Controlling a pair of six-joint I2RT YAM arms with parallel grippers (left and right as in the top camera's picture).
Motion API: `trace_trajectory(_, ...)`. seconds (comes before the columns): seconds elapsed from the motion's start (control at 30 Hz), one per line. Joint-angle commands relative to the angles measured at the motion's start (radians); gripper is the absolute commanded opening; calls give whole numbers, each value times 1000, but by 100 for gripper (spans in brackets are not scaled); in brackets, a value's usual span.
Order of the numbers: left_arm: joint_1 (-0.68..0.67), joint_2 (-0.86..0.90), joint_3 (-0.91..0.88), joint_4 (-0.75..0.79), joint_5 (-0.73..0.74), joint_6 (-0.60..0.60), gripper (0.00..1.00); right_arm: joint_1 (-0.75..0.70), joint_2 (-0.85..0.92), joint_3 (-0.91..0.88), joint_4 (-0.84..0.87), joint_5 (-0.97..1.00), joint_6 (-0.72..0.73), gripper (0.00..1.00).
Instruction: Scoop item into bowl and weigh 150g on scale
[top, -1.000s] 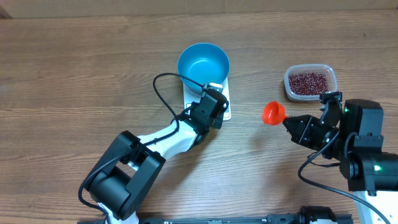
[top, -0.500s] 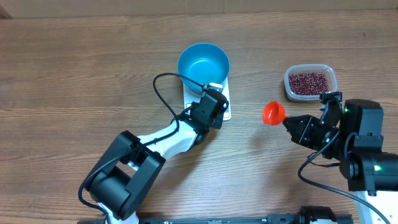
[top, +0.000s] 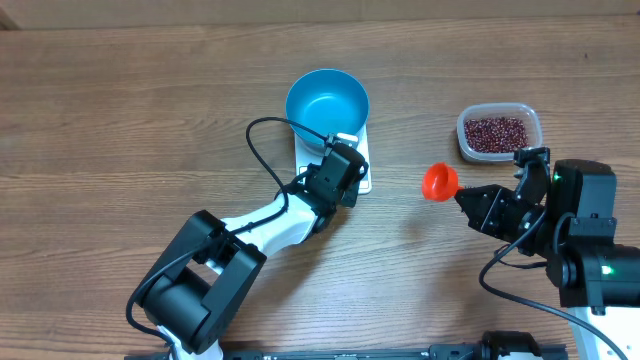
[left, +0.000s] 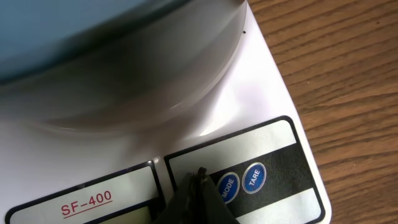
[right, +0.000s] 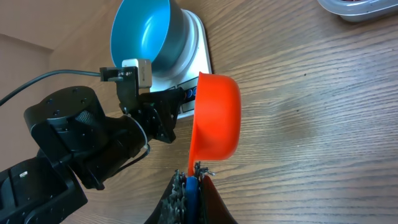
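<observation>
— Well, where did the scale (left: 267, 99) stand?
— On the tabletop (top: 120, 120), roughly midway along the far edge and set back from it. The blue bowl (top: 327, 97) sat on the far part of the scale, and the display and button strip showed on the near side.
— And the left pincer (left: 200, 182)?
— It was closed, fingertips together, with nothing in its grip. Its tip was down at the button strip, just beside the round MODE button (left: 227, 185). The TARE button (left: 254, 177) lay on the other side of that one. I could not tell whether the tip actually bore on the surface.
— The right pincer (right: 191, 182)?
— It was closed on the handle of an orange scoop (right: 217, 115). The scoop was held out over bare wood, between the scale and the tub and apart from both. Its cup pointed toward the scale.
— The beans (top: 497, 131)?
— They lay as a loose dark red layer in a clear plastic tub (top: 462, 135) toward the far right corner of the tabletop, well apart from the bowl. The right arm's body stood near the tub, on the side of the near edge.
</observation>
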Motion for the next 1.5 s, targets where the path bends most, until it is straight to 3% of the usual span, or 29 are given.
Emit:
trace_trajectory(0.0, 5, 36, -5, -11, -22, -6, 4, 4, -7, 34, 3, 2, -4, 4)
trace_trajectory(1.47, 5, 61, -5, -41, 2, -6, 4, 4, -7, 34, 8, 2, -4, 4)
